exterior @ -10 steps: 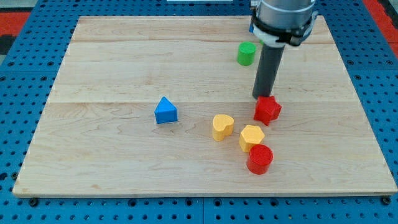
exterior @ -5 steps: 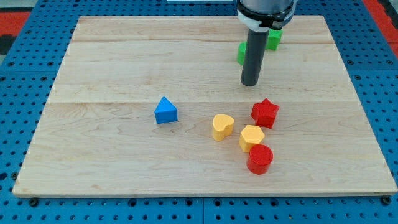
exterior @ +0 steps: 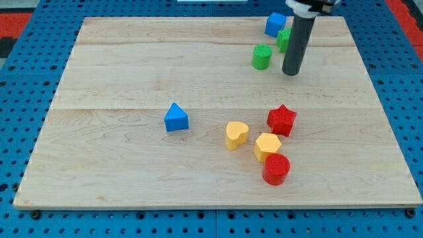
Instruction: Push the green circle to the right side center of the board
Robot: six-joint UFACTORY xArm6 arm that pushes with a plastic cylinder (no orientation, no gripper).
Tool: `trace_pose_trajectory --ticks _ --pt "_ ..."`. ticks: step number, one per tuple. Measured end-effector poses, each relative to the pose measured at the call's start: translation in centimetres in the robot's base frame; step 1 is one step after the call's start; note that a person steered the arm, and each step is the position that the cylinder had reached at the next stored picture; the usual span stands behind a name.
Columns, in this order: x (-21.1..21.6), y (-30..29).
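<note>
The green circle (exterior: 262,57) stands near the top right of the wooden board (exterior: 132,86). My tip (exterior: 291,73) is on the board just to the right of it and slightly below, a small gap apart. A second green block (exterior: 283,39) sits right behind the rod, partly hidden by it. A blue block (exterior: 275,24) lies at the top edge, above the green circle.
A blue triangle (exterior: 176,118) lies left of centre. A yellow heart (exterior: 236,134), a red star (exterior: 282,119), a yellow hexagon-like block (exterior: 268,146) and a red cylinder (exterior: 276,169) cluster at the lower right.
My tip moved up from the red star, passed in front of the green circle, then shifted right and up to its right side. The red star has shifted slightly down and to the left; the other blocks have not moved.
</note>
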State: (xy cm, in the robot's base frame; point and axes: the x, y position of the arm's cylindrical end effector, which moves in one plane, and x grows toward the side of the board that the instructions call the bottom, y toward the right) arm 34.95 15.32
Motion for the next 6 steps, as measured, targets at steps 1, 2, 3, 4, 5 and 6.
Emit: trace_pose_trajectory --ticks 1,2,3,4,5,6 --pt "-2.3 -0.1" --pt "-3.7 -2.0" --pt "-5.6 -1.8" --pt "-6.3 -7.3" --pt "-6.8 -13.1" --pt "-4.1 -9.8"
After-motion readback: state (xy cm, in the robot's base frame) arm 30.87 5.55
